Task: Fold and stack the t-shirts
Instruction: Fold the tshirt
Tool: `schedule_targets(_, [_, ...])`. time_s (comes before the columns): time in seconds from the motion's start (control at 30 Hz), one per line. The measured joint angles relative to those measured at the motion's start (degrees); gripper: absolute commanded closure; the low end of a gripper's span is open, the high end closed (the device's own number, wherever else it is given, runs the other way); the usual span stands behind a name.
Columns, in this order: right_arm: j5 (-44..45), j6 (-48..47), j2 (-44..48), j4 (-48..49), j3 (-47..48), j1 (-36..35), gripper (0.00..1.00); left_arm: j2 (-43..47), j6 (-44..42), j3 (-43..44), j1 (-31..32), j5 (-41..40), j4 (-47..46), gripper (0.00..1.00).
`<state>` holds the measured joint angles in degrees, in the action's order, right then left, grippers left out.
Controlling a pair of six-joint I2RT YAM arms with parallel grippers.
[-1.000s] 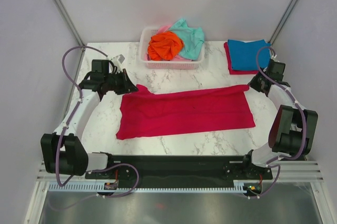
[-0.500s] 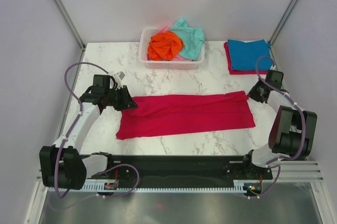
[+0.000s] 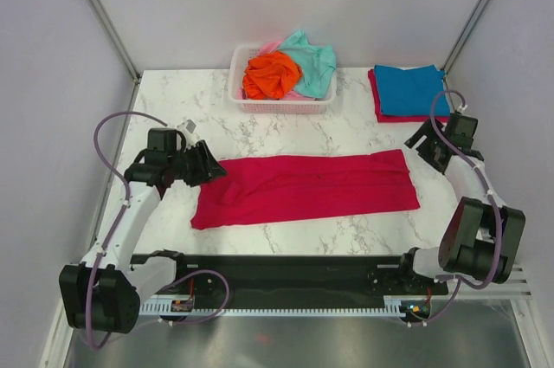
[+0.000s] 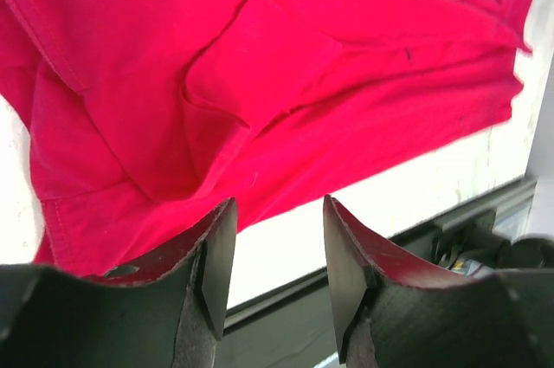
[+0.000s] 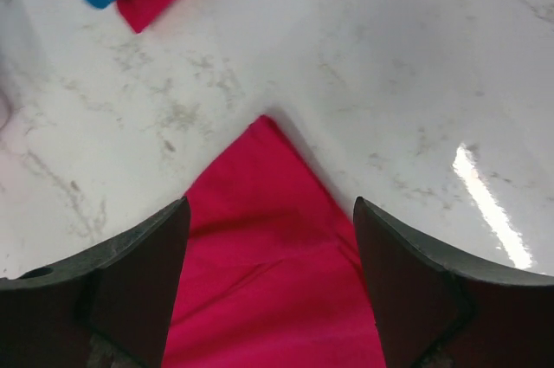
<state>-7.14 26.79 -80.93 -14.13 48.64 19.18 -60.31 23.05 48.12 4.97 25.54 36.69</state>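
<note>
Cloth slip is the likely trouble: the crimson shirt (image 3: 307, 188) lies as a long folded band across the middle of the marble table (image 3: 260, 130). The left gripper (image 3: 210, 171) at its left end and the right gripper (image 3: 421, 140) over its upper-right corner both stand open, holding nothing, so a pinch catching only the top layer, or uneven pulls, could drag the fold askew. At top centre the white basket (image 3: 279, 106) holds the orange shirt (image 3: 270, 75) and mint-teal shirt (image 3: 313, 63) in a heap; at upper right a blue shirt (image 3: 407, 88) lies folded on a red shirt (image 3: 377, 101), near the right gripper, where a wide swing might scuff that stack.
</note>
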Motion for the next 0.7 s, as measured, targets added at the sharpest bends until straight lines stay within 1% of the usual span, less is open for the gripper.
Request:
schedule_targets(0.07, [-0.02,-0.02,2.23,0.00,0.00,-2.80,0.17,-0.15,2.86,-2.08,0.39,-1.55,-2.12,0.48])
schedule_targets(0.17, [0.11,-0.02,3.58,-0.02,0.00,-9.90,0.17,-3.02,7.56,-4.46,1.09,-4.52,-4.20,0.47])
schedule_targets(0.3, [1.70,0.28,3.10,0.35,-1.68,-19.78,0.17,-10.25,12.90,-7.32,1.27,-8.15,-9.18,0.46])
schedule_targets(0.43, [3.19,1.66,0.52,0.31,-4.59,-26.88,0.15,-19.85,15.65,-8.15,1.25,-11.34,-12.96,0.47])
schedule_targets(0.5, [3.61,2.21,-2.29,0.26,-5.27,-30.29,0.14,-24.63,15.56,-6.10,1.16,-12.76,-12.31,0.48])
schedule_targets(0.57, [4.66,2.23,-5.29,0.37,-5.55,-33.29,0.13,-29.73,14.58,0.09,0.81,-13.86,-9.99,0.49])
schedule_targets(0.63, [4.87,2.47,-6.29,2.25,-5.07,-35.36,0.14,-36.00,13.16,7.37,0.20,-15.17,-9.33,0.49])
schedule_targets(0.7, [5.07,2.62,-7.30,3.89,-4.68,-36.68,0.15,-39.78,12.35,11.76,-0.37,-15.85,-9.73,0.49])
